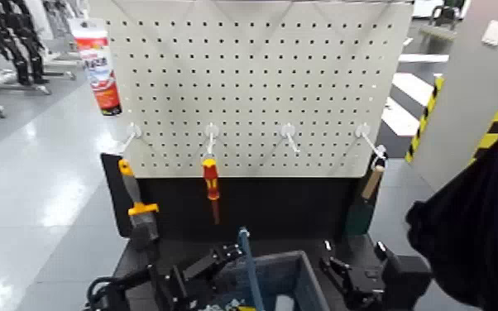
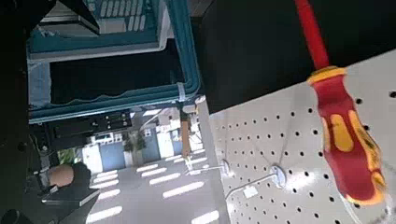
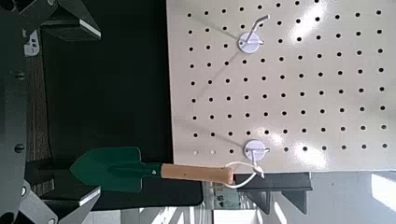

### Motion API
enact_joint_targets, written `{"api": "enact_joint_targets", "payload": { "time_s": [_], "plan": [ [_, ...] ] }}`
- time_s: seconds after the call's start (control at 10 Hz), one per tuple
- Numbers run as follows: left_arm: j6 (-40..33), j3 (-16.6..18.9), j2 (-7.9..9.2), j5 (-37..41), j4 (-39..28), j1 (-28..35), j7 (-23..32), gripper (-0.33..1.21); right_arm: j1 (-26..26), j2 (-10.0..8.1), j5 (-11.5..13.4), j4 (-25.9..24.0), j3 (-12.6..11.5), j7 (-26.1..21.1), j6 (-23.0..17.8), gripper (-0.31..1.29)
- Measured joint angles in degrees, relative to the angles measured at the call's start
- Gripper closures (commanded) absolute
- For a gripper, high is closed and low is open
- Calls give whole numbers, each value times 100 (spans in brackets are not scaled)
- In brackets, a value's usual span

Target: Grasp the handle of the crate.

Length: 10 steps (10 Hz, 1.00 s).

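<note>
The blue-grey crate (image 1: 305,278) sits at the near edge of the dark table, cut off by the bottom of the head view. Its thin blue handle (image 1: 247,263) stands upright over the crate's left part. My left gripper (image 1: 222,258) is just left of the handle, pointing at it, open and holding nothing. My right gripper (image 1: 347,266) hovers right of the crate, open and empty. The left wrist view shows the crate's teal rim (image 2: 112,105) close by. The right wrist view shows no crate.
A white pegboard (image 1: 302,83) stands behind the table. From its hooks hang an orange-handled scraper (image 1: 135,198), a red-and-yellow screwdriver (image 1: 211,184) and a green trowel (image 1: 366,198). A red-and-white tube (image 1: 97,62) hangs at its upper left. A dark mass (image 1: 484,232) fills the right.
</note>
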Motion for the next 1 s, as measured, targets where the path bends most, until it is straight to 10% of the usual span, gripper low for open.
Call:
{"api": "enact_joint_targets", "payload": {
  "time_s": [0.2,0.4,0.7,1.0],
  "plan": [
    [27,-220,35,155,312,-185,-84,19,-2,-6,-8,2,-4,0,-19,14],
    [17,-419,75,341,523,-312,-165,80,-3,-9,-14,2,-4,0,-42,14],
    [17,-471,72,442,640,-323,-186,111,-4,-17,-31,2,-10,4,-50,14],
    [1,-443,35,446,662,-273,-207,113,-4,-18,-50,1,-12,9,-50,14]
  ]
}}
